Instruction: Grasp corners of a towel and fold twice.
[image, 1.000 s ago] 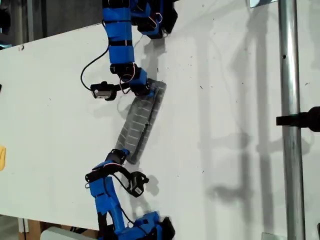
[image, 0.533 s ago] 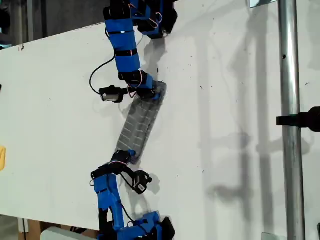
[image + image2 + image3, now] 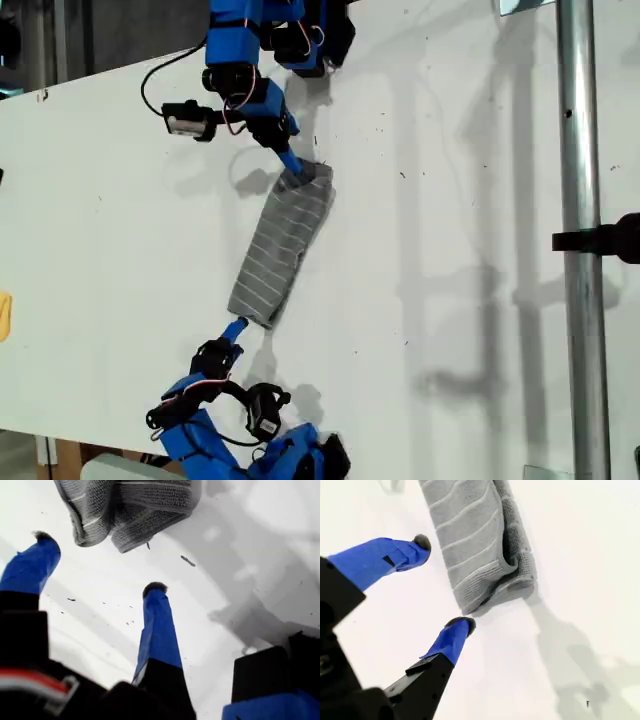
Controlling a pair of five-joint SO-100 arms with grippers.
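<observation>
Two blue claws stand open and empty, one at each end of the towel (image 3: 282, 240). The towel lies on the white tabletop (image 3: 450, 200) folded into a long, narrow strip, its thin white stripes running across the width. In the exterior view the strip slants from upper right to lower left.

My first claw (image 3: 290, 165) is at the strip's upper end in the exterior view. There the cloth looks bunched and layered rather than flat. In the first wrist view its jaws are spread wide, and the claw (image 3: 100, 562) sits just short of the rumpled end of the towel (image 3: 130, 510). Neither fingertip (image 3: 155, 589) touches the fabric.

My second claw (image 3: 234, 328) is at the strip's lower end in the exterior view, its tip just beside the corner there. In the second wrist view this claw (image 3: 440, 584) is also parted. The flat folded end of the towel (image 3: 475, 545) lies close alongside, with one fingertip (image 3: 462, 625) near the corner and apart from it.

A metal pole (image 3: 580, 250) runs from top to bottom at the exterior view's right, well apart from the towel.
</observation>
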